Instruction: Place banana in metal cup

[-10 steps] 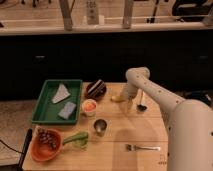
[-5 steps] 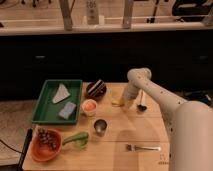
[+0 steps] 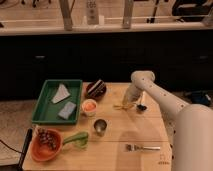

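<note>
The yellow banana [image 3: 120, 106] lies on the wooden table [image 3: 150, 130], right of centre. My gripper [image 3: 128, 102] reaches down from the white arm [image 3: 142, 80] and sits right at the banana's right end, low over the table. It does not hold the banana. The metal cup [image 3: 100, 126] stands upright on the table, to the front left of the banana and apart from the gripper.
A green tray [image 3: 44, 111] with two flat pieces is at the left. A dark bowl [image 3: 96, 89], a small orange-filled cup [image 3: 89, 106], an orange bowl [image 3: 45, 145], a green item [image 3: 77, 138], a fork [image 3: 142, 147] and a small dark object [image 3: 141, 107] are around.
The arm's elbow has shifted slightly to the right and the gripper sits a little lower by the banana. The cup and other items have not moved.
</note>
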You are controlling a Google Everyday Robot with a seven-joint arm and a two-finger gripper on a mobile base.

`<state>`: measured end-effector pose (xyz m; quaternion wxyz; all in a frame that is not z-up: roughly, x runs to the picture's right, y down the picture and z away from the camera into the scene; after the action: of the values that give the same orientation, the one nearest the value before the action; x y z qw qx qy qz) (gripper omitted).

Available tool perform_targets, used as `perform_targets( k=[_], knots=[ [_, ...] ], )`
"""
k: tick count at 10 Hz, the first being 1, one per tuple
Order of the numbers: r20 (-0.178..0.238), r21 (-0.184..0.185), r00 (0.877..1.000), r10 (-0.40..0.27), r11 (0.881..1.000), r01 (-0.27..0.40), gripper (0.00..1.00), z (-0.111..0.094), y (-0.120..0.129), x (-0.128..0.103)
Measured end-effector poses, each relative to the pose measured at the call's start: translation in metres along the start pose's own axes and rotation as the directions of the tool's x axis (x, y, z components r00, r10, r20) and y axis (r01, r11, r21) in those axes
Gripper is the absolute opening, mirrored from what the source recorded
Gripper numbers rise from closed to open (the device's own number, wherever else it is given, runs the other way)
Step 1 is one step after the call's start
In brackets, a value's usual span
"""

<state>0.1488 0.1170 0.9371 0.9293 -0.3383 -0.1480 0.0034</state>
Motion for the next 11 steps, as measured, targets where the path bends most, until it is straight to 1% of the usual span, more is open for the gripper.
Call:
perform_targets(
  k=[6, 7, 8, 9, 10, 11],
  knots=[
    [-0.004, -0.006, 1.000, -0.004, 1.000, 0.004, 0.00, 0.000, 0.001, -0.001],
    [-0.015, -0.006, 1.000, -0.010, 1.000, 0.010, 0.00, -0.002, 0.002, -0.001],
    [-0.030, -0.004, 0.999, -0.023, 1.000, 0.023, 0.00, -0.009, 0.003, -0.002],
    [-0.042, 0.006, 0.998, -0.038, 0.999, 0.039, 0.00, -0.020, 0.001, -0.008],
    [-0.052, 0.017, 0.997, -0.052, 0.998, 0.053, 0.00, -0.033, -0.001, -0.013],
    [-0.070, 0.019, 0.995, -0.073, 0.997, 0.074, 0.00, -0.053, -0.003, -0.022]
  ],
)
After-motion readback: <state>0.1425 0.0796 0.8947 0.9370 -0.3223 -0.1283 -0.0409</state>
